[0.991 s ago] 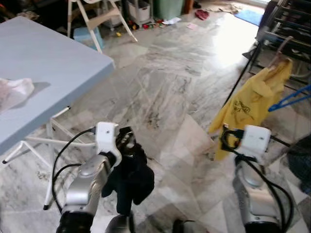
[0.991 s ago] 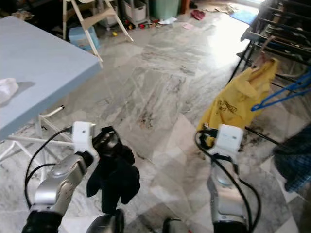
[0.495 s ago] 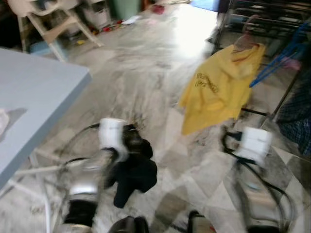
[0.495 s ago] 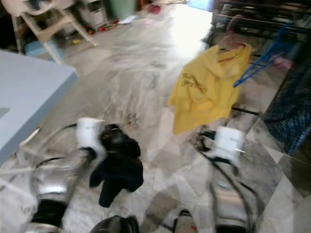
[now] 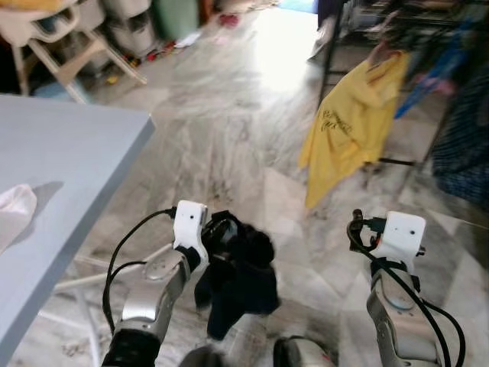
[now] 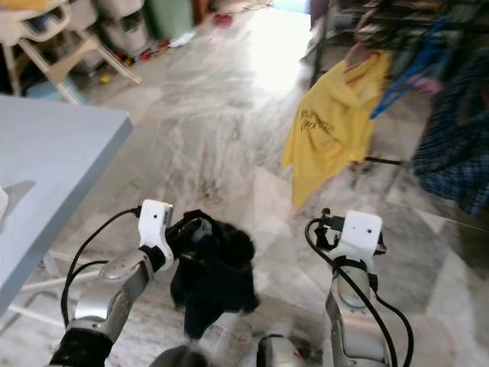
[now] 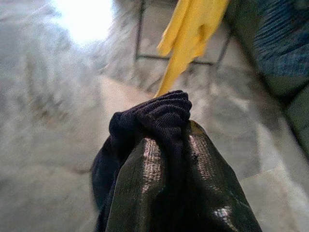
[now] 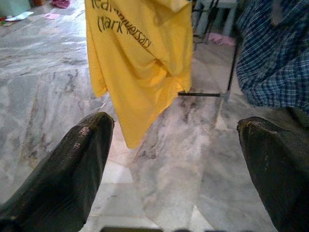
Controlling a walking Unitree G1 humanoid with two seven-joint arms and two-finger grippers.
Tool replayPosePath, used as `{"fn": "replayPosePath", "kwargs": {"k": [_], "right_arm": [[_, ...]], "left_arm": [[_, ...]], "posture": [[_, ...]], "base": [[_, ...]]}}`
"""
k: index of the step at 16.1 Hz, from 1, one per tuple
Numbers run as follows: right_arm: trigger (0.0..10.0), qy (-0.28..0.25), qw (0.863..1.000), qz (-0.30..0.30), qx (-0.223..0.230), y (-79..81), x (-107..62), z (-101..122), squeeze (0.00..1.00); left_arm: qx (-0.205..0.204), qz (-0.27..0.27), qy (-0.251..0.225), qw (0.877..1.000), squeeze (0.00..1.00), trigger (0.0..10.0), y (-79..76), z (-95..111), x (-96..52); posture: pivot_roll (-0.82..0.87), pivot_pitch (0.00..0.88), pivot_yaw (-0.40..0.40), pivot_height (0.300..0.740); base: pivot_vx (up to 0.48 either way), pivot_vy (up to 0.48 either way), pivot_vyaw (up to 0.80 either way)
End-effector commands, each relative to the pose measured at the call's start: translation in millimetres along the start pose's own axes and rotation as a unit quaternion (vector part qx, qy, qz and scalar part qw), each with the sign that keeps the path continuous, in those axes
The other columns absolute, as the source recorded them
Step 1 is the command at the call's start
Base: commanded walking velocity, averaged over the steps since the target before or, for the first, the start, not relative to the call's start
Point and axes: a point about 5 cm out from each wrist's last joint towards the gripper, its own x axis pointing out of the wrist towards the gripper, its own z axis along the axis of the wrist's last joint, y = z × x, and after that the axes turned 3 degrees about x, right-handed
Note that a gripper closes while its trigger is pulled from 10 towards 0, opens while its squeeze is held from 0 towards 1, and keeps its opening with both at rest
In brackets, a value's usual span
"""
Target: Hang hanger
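The left gripper is clamped on a dark garment: in the left wrist view the two black fingers press together with a fold of the knitted cloth squeezed between them and bulging past the tips. In the head views the garment hangs down limp from that grip, its long axis close to vertical, its lower end above the marble floor in front of the robot's body. Whether a hanger sits inside the bundle cannot be told. The right gripper is spread wide, its fingers well apart and touching nothing; it is held low at the robot's right and looks toward a yellow shirt with dark lettering. That shirt hangs from a dark metal drying rack ahead and to the right, its length running downward, its hem near the floor. A blue hanger shows blurred beside the shirt on the rack, tilted, and a blue checked cloth hangs further right. A pale blue table stands at the robot's left with a white crumpled cloth on it. Plastic chairs and clutter stand at the far left.
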Motion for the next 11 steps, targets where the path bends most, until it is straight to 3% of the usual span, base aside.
{"fn": "replayPosePath", "kwargs": {"k": [1,3,6,8,11], "right_arm": [[10.0,-0.004,1.000,0.012,0.003,7.1,-0.9,1.1,0.00],[10.0,0.007,0.999,0.047,-0.024,13.1,2.8,-0.4,0.00],[10.0,0.009,0.998,0.054,-0.029,17.9,6.9,0.9,0.00],[10.0,-0.010,0.994,0.078,-0.069,29.7,11.0,3.5,0.00],[10.0,-0.003,0.990,0.130,-0.057,43.7,8.5,1.4,0.00]], "left_arm": [[0.008,0.008,0.001,1.000,0.00,10.0,6.9,-3.1,-4.3],[-0.007,0.053,-0.004,0.999,0.00,10.0,7.2,-6.4,-3.1],[0.002,0.065,0.000,0.998,0.00,10.0,8.9,-10.0,-5.8],[0.006,0.081,-0.003,0.997,0.00,10.0,12.9,-10.6,-10.6],[0.008,0.096,-0.005,0.995,0.00,10.0,13.2,-10.5,-13.3]], "posture": [[-0.15,0.190,0.032,0.740],[-0.13,0.186,0.013,0.740],[-0.10,0.192,0.007,0.740],[-0.08,0.200,0.003,0.740],[-0.06,0.208,-0.016,0.740]], "base": [[0.000,0.000,0.00],[0.000,0.000,0.00],[0.000,0.000,0.00],[0.000,0.000,0.00],[-0.084,0.000,0.00]]}}
